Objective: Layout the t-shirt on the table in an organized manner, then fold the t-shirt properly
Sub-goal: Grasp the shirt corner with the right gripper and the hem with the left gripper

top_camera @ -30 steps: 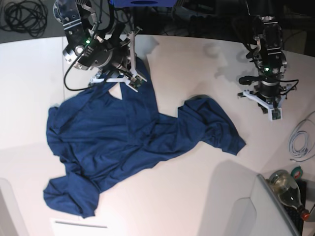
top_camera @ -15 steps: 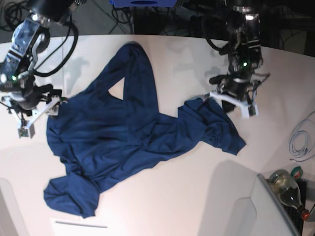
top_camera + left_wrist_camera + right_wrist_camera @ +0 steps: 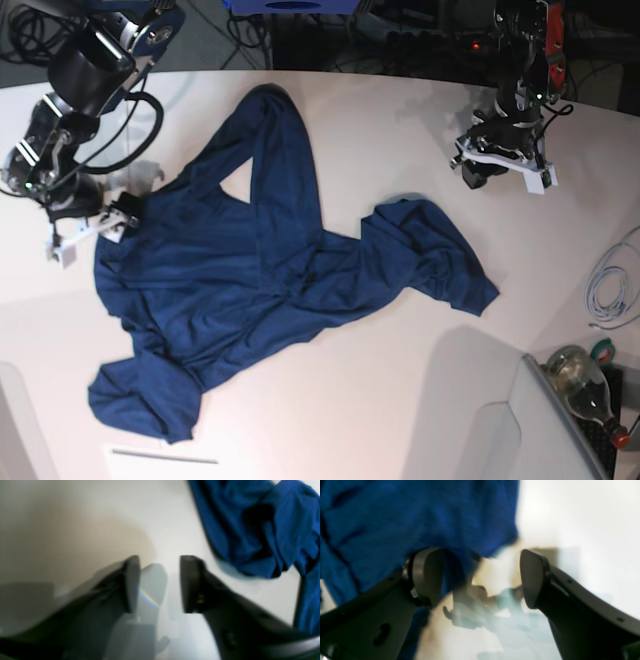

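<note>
base view: t-shirt (image 3: 270, 290) lies between both pincers.

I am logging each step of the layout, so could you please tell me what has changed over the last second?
The right hand let go of the t-shirt at the table's far edge, leaving that flap spread there, and swung to the shirt's side edge, open. The left hand dipped toward the bunched sleeve, then drew back, now parted and empty. The rest of the shirt stayed as it was.
</note>
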Controlling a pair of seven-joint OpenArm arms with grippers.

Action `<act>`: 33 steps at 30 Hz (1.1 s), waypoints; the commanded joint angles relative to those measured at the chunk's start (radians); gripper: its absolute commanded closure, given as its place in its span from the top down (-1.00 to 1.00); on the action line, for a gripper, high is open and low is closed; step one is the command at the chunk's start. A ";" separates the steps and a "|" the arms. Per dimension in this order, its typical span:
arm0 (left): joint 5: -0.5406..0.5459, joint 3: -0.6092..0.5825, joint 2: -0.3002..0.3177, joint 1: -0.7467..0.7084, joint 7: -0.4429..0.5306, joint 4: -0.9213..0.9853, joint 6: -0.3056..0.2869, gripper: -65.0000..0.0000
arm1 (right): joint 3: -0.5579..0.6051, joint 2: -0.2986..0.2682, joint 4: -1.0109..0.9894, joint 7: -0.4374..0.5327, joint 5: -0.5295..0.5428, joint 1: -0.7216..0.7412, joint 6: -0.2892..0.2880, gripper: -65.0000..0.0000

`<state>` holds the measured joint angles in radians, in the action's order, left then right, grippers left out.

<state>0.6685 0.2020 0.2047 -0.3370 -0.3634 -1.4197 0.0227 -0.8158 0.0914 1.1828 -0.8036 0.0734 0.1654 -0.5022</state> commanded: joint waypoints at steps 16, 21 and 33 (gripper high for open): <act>0.003 -0.037 -0.027 -0.034 0.019 -0.033 -0.137 0.01 | 0.005 0.014 0.038 -0.104 0.047 -0.034 -0.068 -0.98; -0.215 -0.078 -0.052 0.048 0.020 -0.102 -0.134 0.01 | 0.013 0.017 0.127 -0.129 0.059 -0.068 -0.075 -1.00; -0.430 -0.075 -0.164 0.309 0.013 0.118 -0.132 0.01 | 0.089 0.014 0.131 -0.125 0.062 -0.099 -0.075 -1.00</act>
<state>0.2302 0.1246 0.0383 -0.0364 -0.3725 -1.2873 -0.1059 -0.7280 0.1108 1.2968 -0.9386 0.1246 0.0551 -0.5735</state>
